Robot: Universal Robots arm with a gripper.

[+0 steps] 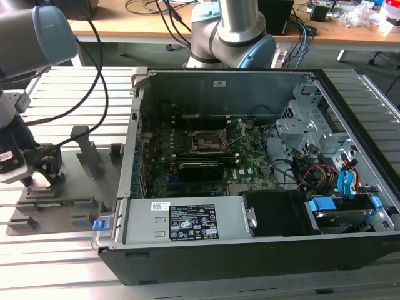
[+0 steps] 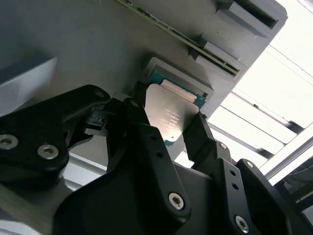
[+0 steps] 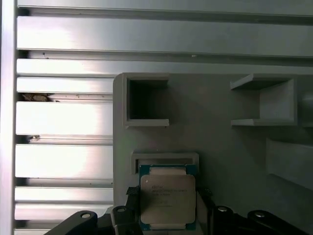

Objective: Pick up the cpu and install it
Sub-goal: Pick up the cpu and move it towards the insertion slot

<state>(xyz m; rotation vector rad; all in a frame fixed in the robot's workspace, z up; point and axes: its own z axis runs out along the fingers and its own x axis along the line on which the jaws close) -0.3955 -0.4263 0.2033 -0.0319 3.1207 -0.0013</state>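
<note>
The cpu (image 2: 171, 110) is a flat square chip with a silvery top and a green rim. It lies at its shallow nest on the grey fixture plate (image 3: 215, 147). In both wrist views my gripper (image 2: 168, 128) straddles it, a black finger (image 2: 139, 122) pressed to each opposite edge, shut on the chip (image 3: 167, 198). In the exterior view the gripper (image 1: 40, 178) sits low over the fixture plate (image 1: 69, 206) at that view's left. The motherboard socket (image 1: 209, 140) stands with its metal frame raised inside the open computer case (image 1: 187, 215).
Grey upright blocks (image 1: 90, 156) and pockets (image 3: 146, 100) rise from the fixture plate around the nest. The plate lies on a slotted aluminium table (image 1: 69, 94). Cables and a drive cage (image 1: 306, 125) crowd the case's right side, and a power supply lies at its front left. A second arm base (image 1: 231, 31) stands behind the case.
</note>
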